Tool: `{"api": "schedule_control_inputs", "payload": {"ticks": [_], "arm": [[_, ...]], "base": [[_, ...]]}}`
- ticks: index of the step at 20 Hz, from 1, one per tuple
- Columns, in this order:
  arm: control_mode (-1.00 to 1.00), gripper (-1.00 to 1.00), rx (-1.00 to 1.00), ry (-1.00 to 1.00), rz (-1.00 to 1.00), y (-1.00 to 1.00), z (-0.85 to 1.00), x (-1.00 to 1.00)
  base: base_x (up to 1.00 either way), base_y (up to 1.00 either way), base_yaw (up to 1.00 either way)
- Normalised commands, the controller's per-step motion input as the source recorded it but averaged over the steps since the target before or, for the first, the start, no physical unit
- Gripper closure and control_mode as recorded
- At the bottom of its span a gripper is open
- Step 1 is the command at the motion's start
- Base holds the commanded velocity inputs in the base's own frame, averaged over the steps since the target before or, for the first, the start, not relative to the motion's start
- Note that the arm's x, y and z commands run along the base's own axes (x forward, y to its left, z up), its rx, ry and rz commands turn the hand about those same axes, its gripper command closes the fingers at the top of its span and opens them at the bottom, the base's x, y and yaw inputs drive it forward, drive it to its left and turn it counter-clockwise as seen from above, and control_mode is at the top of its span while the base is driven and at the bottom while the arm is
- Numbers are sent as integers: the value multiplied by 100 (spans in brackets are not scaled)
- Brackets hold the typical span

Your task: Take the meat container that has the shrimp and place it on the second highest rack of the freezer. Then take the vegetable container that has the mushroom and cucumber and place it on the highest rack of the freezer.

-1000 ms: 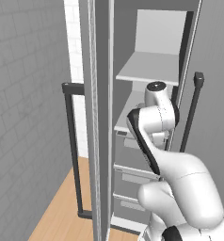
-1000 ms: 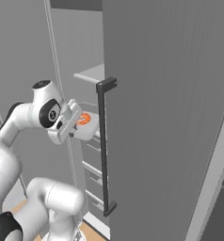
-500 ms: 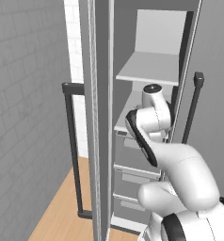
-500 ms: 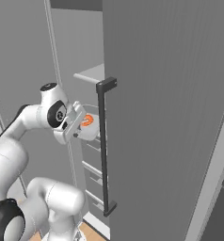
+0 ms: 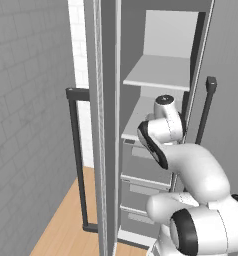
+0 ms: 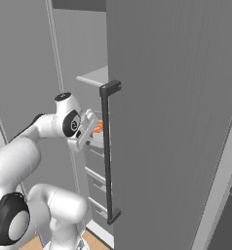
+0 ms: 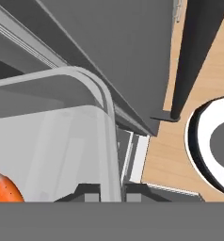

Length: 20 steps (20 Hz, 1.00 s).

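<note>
Gripper [image 7: 109, 192] is clamping the meat container [image 7: 52, 141] by its rim, shrimp [image 7: 3, 187] lying inside. It's hanging at the open freezer [image 5: 156, 75], seemingly around the lower shelf, partly hidden.

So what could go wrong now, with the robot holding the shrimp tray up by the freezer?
The claw pinches only the thin rim of the meat container, so the tray might tilt and the shrimp could slide out. The tray is also close to the door's black handle and the narrow opening of the freezer, so it might bump an edge on the way to the lower shelf.
</note>
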Motion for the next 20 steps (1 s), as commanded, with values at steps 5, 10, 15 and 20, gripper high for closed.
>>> {"api": "schedule_control_inputs", "payload": {"ticks": [5,10,15,20], "arm": [[-100,100,0,0,0,-13,-20,35],[-100,100,0,0,0,-2,-12,45],[-100,100,0,0,0,-1,-13,52],[-100,100,0,0,0,-11,-21,49]], "base": [[0,0,0],[0,0,0],[0,0,0],[0,0,0]]}}
